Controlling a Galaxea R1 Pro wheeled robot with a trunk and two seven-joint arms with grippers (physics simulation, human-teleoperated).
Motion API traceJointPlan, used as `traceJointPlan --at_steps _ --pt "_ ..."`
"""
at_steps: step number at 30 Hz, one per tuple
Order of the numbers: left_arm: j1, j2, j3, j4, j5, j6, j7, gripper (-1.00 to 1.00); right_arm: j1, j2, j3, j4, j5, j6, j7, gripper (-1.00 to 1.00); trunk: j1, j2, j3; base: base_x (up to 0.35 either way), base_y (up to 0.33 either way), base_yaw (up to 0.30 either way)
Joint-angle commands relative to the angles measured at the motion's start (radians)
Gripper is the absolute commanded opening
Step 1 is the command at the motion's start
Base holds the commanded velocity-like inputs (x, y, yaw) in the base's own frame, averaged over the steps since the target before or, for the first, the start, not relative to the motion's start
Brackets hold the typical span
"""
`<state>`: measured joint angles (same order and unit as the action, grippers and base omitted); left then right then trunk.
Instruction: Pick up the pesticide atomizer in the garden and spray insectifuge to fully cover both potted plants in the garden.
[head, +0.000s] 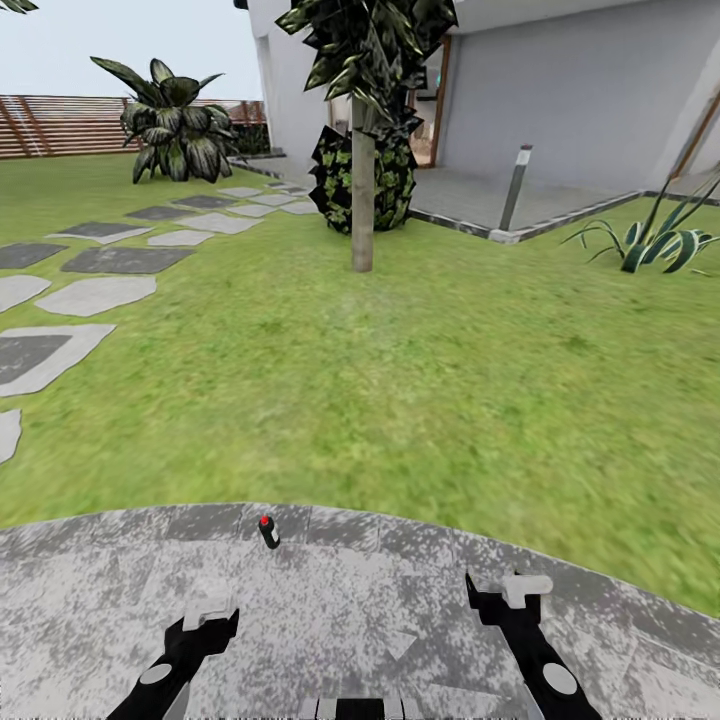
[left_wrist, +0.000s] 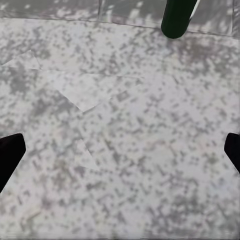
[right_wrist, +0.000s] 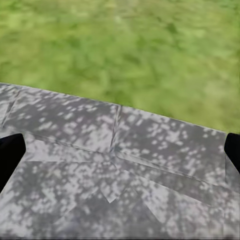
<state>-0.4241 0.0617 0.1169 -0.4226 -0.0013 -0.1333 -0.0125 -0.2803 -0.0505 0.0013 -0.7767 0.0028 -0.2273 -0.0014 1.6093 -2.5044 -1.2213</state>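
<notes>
One atomizer: the pesticide atomizer (head: 268, 531), small dark bottle, red tip, standing on the stone patio (head: 400, 600) near the lawn (head: 400, 380).
Grippers: my left gripper (head: 208, 607) and right gripper (head: 512, 590) have fingers apart, holding nothing.

palm trunk (head: 362, 190), stepping stones (head: 95, 295), bollard light (head: 516, 187)

A home garden: green lawn (head: 400, 380), mottled stone patio (head: 360, 600), stepping stones (head: 95, 295) at 10 o'clock, slatted fence (head: 60, 125), house wall (head: 580, 90) at 1 o'clock.
</notes>
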Motion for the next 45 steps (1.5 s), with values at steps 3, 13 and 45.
traceJointPlan --at_steps 3,13,45 --pt "0.000 0.000 0.003 0.001 0.000 -0.003 -0.001 1.00 0.000 0.000 0.000 0.001 0.000 -0.003 0.000 1.00 0.001 -0.001 -0.017 0.000 0.000 0.000" --pt "0.000 0.000 0.001 0.001 -0.002 -0.049 -0.001 1.00 0.000 0.000 0.000 -0.001 0.000 -0.004 0.000 1.00 0.003 -0.002 -0.041 0.062 0.000 0.000" --pt "0.002 -0.003 0.003 0.001 0.000 -0.068 -0.001 1.00 0.000 -0.002 -0.003 -0.006 0.002 -0.003 -0.002 1.00 0.003 -0.002 -0.041 0.181 0.000 0.000"
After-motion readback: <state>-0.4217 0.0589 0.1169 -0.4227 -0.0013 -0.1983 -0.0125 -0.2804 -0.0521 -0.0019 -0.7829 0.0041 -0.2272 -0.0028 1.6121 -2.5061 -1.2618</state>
